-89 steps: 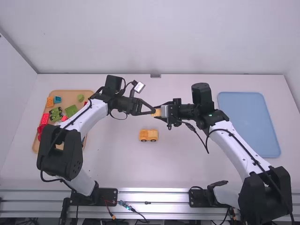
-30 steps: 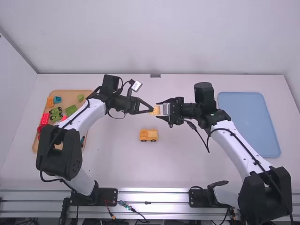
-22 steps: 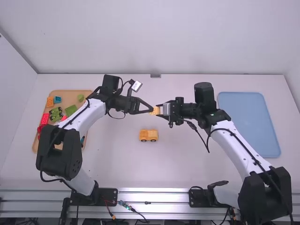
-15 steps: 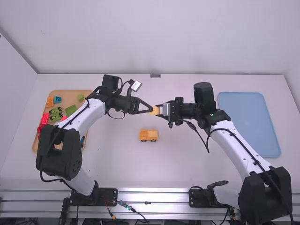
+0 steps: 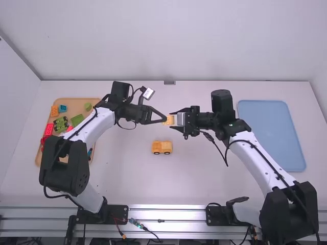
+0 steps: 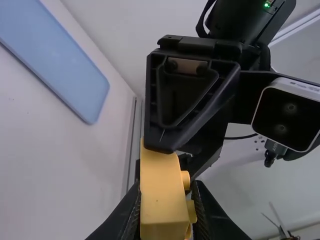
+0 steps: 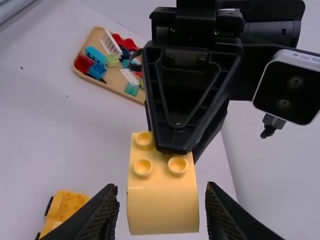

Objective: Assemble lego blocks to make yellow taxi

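Note:
High over the table, in the middle of the high view, my left gripper [image 5: 163, 121] is shut on a yellow block [image 5: 170, 120]. My right gripper [image 5: 176, 119] faces it from the right, its fingers apart on either side of the block. In the left wrist view the block [image 6: 162, 195] is clamped in my left gripper [image 6: 167, 192]. The right wrist view has the block [image 7: 162, 210], studs showing, between the open fingers of my right gripper [image 7: 162, 195], with gaps at both sides. A yellow wheeled car body [image 5: 162, 147] stands on the table nearer the bases.
On the left a wooden tray [image 5: 92, 100] holds several coloured pieces, partly behind my left arm. A blue mat [image 5: 271, 135] lies on the table's right side.
Compared with three seconds ago, my left gripper and the block are slightly farther left, and my right gripper is slightly farther right, its fingers wider apart. The car body has stayed put.

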`<state>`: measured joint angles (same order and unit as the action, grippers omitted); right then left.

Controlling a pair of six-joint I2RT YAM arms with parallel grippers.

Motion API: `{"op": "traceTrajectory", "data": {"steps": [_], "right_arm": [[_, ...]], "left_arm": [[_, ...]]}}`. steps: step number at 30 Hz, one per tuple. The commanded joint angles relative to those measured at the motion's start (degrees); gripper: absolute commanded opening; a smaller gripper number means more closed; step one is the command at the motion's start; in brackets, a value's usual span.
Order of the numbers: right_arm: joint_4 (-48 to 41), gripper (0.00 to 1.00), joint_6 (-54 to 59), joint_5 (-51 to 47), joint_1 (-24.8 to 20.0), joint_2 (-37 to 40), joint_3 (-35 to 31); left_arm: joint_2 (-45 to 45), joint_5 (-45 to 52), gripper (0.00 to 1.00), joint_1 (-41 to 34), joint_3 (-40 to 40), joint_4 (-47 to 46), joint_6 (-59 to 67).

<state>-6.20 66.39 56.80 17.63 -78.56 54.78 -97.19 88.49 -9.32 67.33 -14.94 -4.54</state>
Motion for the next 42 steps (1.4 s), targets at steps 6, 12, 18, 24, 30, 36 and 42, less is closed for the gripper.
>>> {"op": "traceTrajectory", "data": {"steps": [6,12,18,24,30,36,42], "right_arm": [[0.2,0.46,-0.13,1.73,0.42,1.12,0.37],[0.33,0.41,-0.15,1.9,0.42,1.12,0.37],[0.31,0.29,-0.15,1.86,0.37,1.12,0.37],[0.15,0.28,-0.2,1.64,0.37,1.12,0.37],[0.17,0.27,-5.16,-1.07,0.28,1.12,0.37],[-0.2,0.26,-13.73,-6.19,0.24,1.12,0.37],[-0.94,0.26,-20.2,-5.64,-1.46,1.12,0.37]], "left_arm": [[0.47,1.49,0.02,-0.07,-0.29,0.06,1.09],[0.47,1.49,0.02,-0.04,-0.29,0.06,1.11],[0.47,1.49,0.02,-0.11,-0.29,0.06,1.07],[0.47,1.51,0.76,-0.11,-0.29,0.08,1.96],[0.47,1.49,0.99,0.15,-0.26,1.94,7.43],[2.79,-7.54,0.99,3.91,0.63,4.35,12.43],[10.41,-21.22,0.99,3.48,3.45,-14.12,37.7]]}}
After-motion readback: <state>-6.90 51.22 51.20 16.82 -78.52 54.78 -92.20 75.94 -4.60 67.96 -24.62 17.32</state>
